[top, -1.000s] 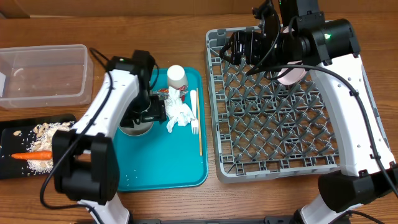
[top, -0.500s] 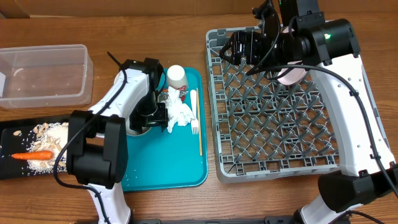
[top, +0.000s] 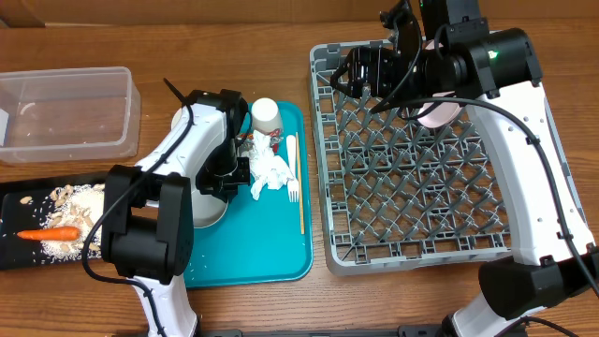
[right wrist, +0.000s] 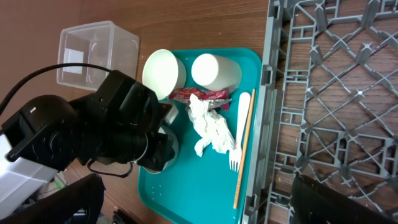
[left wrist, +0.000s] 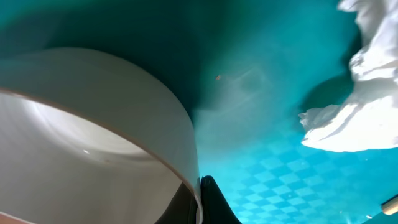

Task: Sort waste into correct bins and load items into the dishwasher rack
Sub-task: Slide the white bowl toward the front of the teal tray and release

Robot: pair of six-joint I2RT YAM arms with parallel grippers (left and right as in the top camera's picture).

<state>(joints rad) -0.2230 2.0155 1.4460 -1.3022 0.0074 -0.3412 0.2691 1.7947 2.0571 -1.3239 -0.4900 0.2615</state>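
One bowl (left wrist: pixel 93 124) is pinched at its rim by the left pincer (left wrist: pixel 199 200), likely for carrying to the rack (top: pixel 323 159), above which the right pincer (right wrist: pixel 205 211) hovers wide and empty.

Left arm (top: pixel 161 154): based at the near edge, left of centre, folded toward mid-bench. Left gripper (top: pixel 220 171): pointed down, jaws closed on the bowl rim.
Right arm (top: pixel 541 150): from the near right corner along the right edge, elbow at the far edge. Right gripper (top: pixel 367 70): raised, jaws wide apart.
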